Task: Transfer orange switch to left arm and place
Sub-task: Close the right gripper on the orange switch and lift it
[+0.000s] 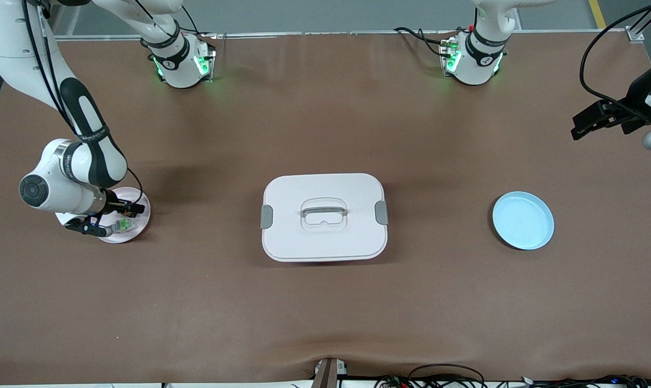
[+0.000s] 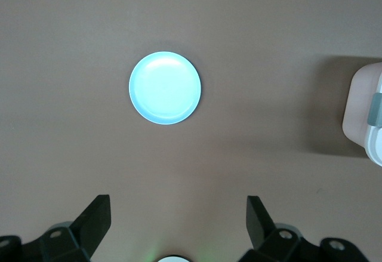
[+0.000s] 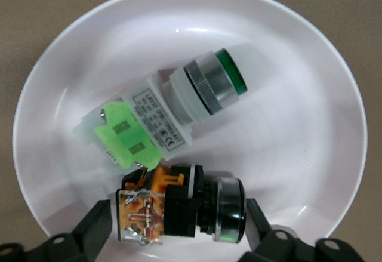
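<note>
**Right pincer flanking orange switch on white plate**

The right arm (image 1: 61, 124) is reaching down from its base at the top of the front view to a white plate (image 1: 139, 218) lying at the right arm's end of the brown worktop (image 1: 325, 312). The right pincer (image 3: 179, 226) is sitting low in the plate, its two black fingers (image 3: 95, 226) standing apart, one on each side of the orange switch (image 3: 179, 208). From the wrist view, the fingers are appearing close to the switch's ends, though contact cannot be confirmed.

The switch, a black body with an orange block and metal terminals at one end, is lying on its side in the plate. Just beside it, and apparently touching it, the green switch (image 3: 173, 110) is lying with its whitish body and green button, also in the plate.

The box (image 1: 324, 216) is sitting mid-worktop, lid on, grey clasps at both sides and a translucent handle on top. A blue plate (image 1: 523, 220) is lying toward the left arm's end of the worktop, well apart from the box.

The left arm (image 1: 627, 108) is waiting high over its end of the worktop. The left pincer (image 2: 178, 223) is hanging open above bare worktop near the blue plate, gripping nothing.
</note>
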You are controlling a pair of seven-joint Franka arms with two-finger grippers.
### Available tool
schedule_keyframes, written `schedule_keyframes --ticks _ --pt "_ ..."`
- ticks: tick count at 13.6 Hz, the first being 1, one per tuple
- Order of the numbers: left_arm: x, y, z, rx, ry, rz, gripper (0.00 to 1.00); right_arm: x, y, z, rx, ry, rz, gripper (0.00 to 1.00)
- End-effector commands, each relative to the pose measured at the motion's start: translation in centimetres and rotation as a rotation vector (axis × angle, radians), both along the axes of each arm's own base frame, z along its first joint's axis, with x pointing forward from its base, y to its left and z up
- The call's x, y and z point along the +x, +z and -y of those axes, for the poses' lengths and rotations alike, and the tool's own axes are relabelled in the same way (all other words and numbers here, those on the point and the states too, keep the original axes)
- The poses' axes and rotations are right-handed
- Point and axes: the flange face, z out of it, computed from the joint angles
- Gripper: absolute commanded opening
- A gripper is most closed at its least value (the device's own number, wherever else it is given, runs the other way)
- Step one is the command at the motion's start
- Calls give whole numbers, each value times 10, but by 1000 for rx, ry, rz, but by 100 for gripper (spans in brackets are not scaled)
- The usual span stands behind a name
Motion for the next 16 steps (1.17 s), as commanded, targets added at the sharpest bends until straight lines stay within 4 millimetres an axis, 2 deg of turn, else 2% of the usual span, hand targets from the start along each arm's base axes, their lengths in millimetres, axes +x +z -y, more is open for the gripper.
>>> schedule_keyframes --ticks 1,3,4,5,8,10,12,16 --pt "-1 5 0 11 8 -3 100 0 1 -3 6 -15 2 64" --pt "-1 5 0 13 6 -1 100 0 1 -3 7 -6 -2 36" --pt "-1 5 0 14 6 -1 100 -1 0 -3 9 -6 -8 27" --pt "-2 6 0 14 3 0 100 -1 1 -3 9 -3 -8 22" --pt "-3 10 0 10 -3 7 100 -1 2 -4 11 -3 -14 23" --pt "-3 10 0 9 -2 7 100 -2 11 -5 22 0 -52 23" --pt "-3 10 0 6 -1 9 100 -1 35 -8 35 2 -77 23" --pt "-3 10 1 6 1 9 100 13 98 -14 49 11 -86 22"
